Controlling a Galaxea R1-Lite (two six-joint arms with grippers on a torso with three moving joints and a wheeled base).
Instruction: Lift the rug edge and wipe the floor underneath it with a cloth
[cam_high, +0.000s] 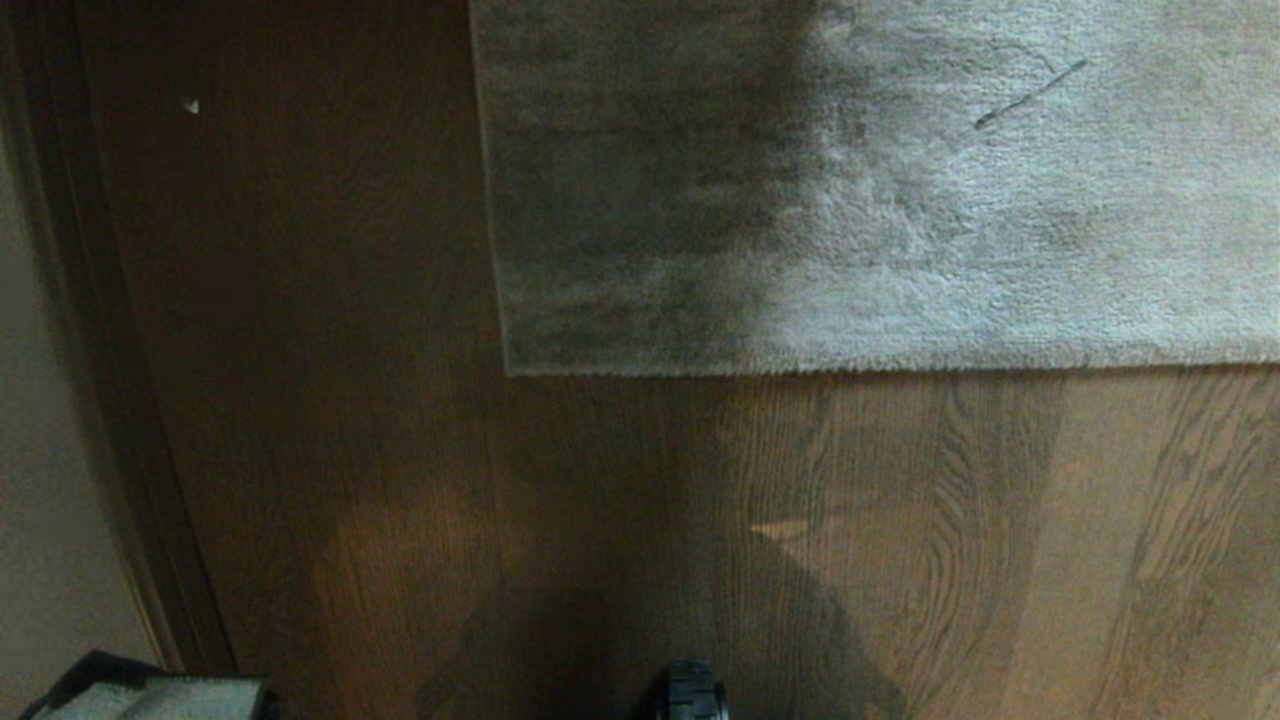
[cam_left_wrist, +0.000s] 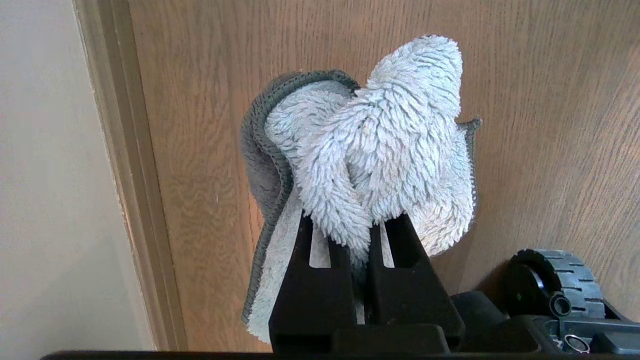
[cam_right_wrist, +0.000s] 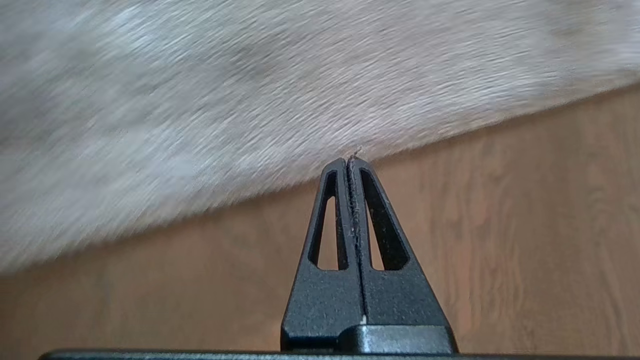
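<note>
Left gripper (cam_left_wrist: 362, 235) is clamped on the cloth (cam_left_wrist: 370, 150), a fluffy pale rag with a grey stitched hem, bunched above the fingertips and hanging down one side of the jaws. My read: it's parked there as the wiping tool, held ready off to the side until there's bare floor to wipe. It sits near the skirting board (cam_left_wrist: 132, 175) and pale wall (cam_left_wrist: 45, 150), with one of the base's wheels (cam_left_wrist: 550, 280) just beside it. Right gripper (cam_right_wrist: 352, 162) is clenched with just a thin bit of debris between the jaws, tips pointing at the rug edge (cam_right_wrist: 300, 180), low over the floor (cam_right_wrist: 500, 225); I can't tell if it touches the pile. Likely it's the lifting hand, so it would have to open before it can pinch the border. From the head view neither arm shows. The rug (cam_high: 900, 200) lies flat, its corner (cam_high: 510, 370) and front edge flush on the planks, nothing lifted yet, so the wipe hasn't started. Rug is light grey, short plush pile, with a thin dark streak (cam_high: 1030, 95) on it; half sits in shadow. Floor is brown wood-grain plank, matte, with a small pale speck (cam_high: 190, 105) on the dark side near the wall. A bit of the cloth also peeks in at the bottom left corner of the head view. Room is dim on the left, brighter on the right.
</note>
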